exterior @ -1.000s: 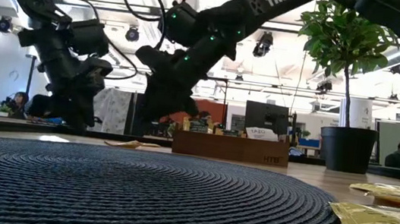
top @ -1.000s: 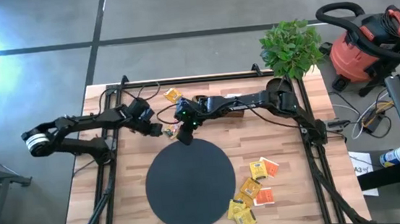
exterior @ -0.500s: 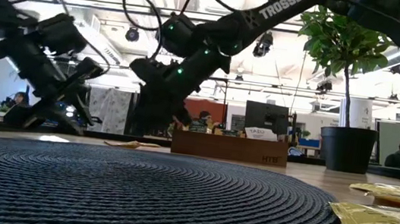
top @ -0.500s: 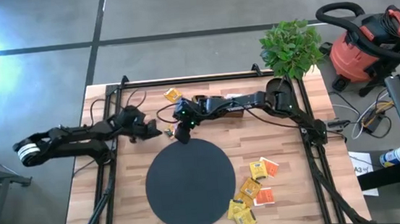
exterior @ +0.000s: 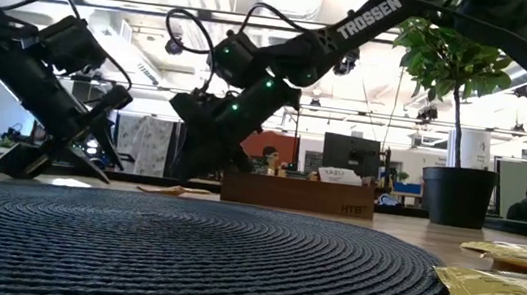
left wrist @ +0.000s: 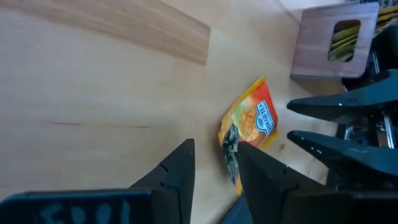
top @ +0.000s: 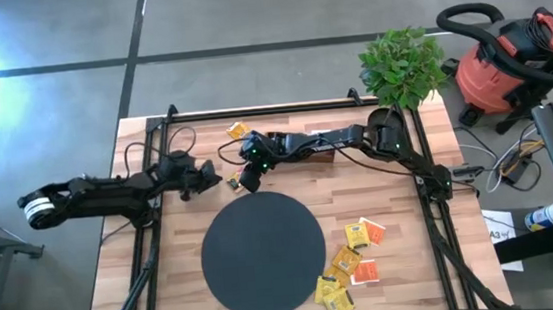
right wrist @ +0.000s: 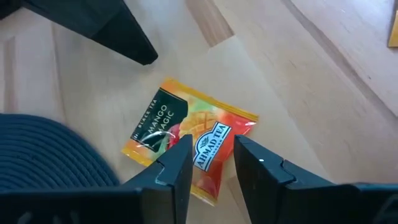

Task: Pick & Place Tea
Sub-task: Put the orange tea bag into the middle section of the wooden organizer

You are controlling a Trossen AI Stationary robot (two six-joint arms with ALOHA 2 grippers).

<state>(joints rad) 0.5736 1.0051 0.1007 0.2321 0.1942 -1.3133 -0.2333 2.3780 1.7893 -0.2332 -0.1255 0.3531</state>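
Sachet [right wrist: 189, 146] flat on the bare wood, directly beneath and between the fingers of the right pincer [right wrist: 210, 163], which stand spread with a gap and pinch nothing. Orange-yellow paper, glossy, clearly light and thin; likely to slide or flex rather than resist, so best nipped by one raised edge or corner, not pressed from above. Just beside, toward the mat: rim of the black disc [right wrist: 43, 158], nearly touching one sachet corner. A little beyond, on the opposite side of the sachet: left pincer [left wrist: 214, 168], fingers likewise parted, empty, tips near the same sachet's edge. Farther past the right pincer: wooden tray [left wrist: 333, 40] with yellow sachets standing inside. Farthest off, across the disc: loose cluster of tea sachets [top: 351, 264] lying on the tabletop [top: 157, 276].
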